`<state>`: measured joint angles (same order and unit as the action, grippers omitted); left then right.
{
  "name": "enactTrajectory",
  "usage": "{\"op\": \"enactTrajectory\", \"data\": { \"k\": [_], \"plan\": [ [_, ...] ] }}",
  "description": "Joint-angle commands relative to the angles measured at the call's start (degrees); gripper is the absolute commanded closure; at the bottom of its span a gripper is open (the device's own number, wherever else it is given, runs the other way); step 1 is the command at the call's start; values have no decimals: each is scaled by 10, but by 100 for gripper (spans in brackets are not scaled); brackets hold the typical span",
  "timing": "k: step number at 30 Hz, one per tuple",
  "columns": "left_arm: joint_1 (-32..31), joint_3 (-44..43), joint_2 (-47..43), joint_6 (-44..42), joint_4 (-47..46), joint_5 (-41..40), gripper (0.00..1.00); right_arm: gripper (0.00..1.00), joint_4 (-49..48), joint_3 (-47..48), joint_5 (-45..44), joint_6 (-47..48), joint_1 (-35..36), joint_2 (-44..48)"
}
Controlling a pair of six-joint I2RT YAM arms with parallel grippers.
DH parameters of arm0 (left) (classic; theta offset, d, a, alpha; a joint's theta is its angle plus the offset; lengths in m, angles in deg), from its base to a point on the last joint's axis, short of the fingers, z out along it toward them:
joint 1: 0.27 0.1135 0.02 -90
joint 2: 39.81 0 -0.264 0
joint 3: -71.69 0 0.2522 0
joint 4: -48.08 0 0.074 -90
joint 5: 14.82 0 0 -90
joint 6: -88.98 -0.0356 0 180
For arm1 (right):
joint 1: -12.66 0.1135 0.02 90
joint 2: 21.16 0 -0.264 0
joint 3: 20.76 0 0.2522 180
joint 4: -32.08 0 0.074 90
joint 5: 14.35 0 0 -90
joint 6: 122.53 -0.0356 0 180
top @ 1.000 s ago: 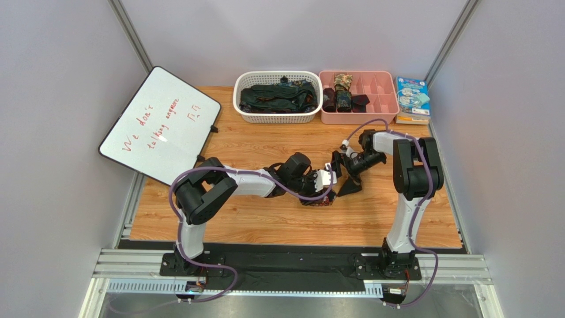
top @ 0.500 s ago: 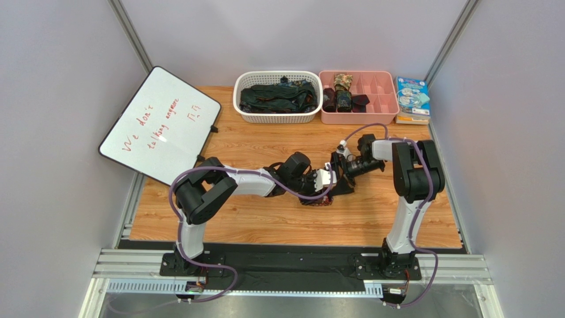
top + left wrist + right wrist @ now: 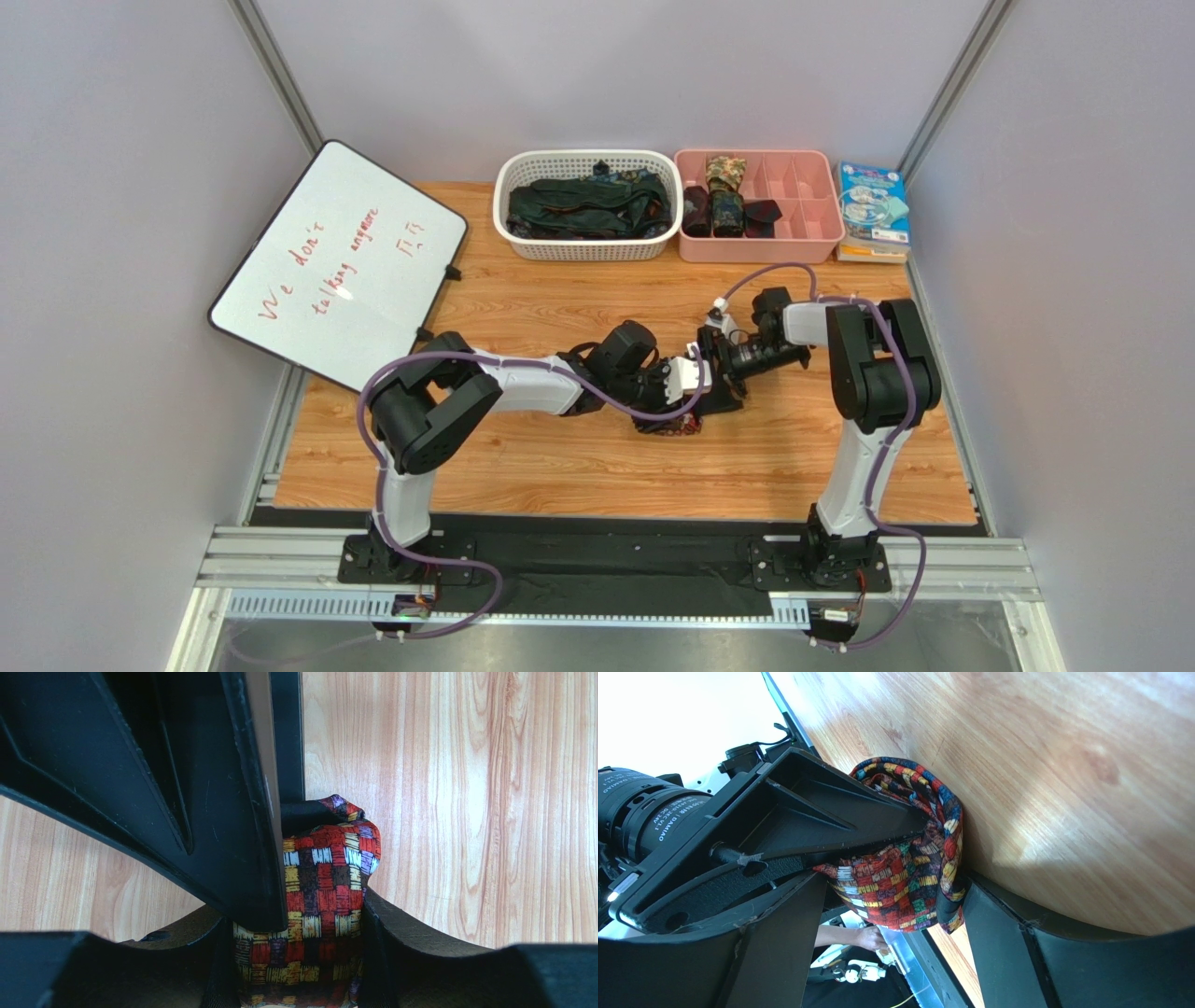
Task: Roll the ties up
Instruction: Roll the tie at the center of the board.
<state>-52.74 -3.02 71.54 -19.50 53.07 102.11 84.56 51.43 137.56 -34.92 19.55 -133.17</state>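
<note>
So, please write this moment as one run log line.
left gripper: shut on patterned tie roll | right gripper: jaws around same roll, grip unclear | stage: rolling

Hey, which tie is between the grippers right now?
The red-orange-yellow patterned tie, mid-table in the left gripper; the dark ties lie in the white basket, rolled ties in the pink tray.

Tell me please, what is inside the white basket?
Dark green ties lie piled loosely in the white basket. Its bottom, and anything under the pile, is covered.
</note>
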Motion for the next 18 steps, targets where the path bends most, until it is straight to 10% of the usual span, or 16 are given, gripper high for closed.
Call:
{"op": "enactTrajectory", "data": {
  "k": [1,13,18],
  "plan": [
    [3,17,37,14,108,-19,84,23,-53,-6,-13,-4,15,17],
    [6,14,38,31,102,-7,84,43,-67,-17,-6,-15,23,27],
    [10,8,37,35,105,-11,82,88,-68,-10,-3,-25,27,26]
  ]
}}
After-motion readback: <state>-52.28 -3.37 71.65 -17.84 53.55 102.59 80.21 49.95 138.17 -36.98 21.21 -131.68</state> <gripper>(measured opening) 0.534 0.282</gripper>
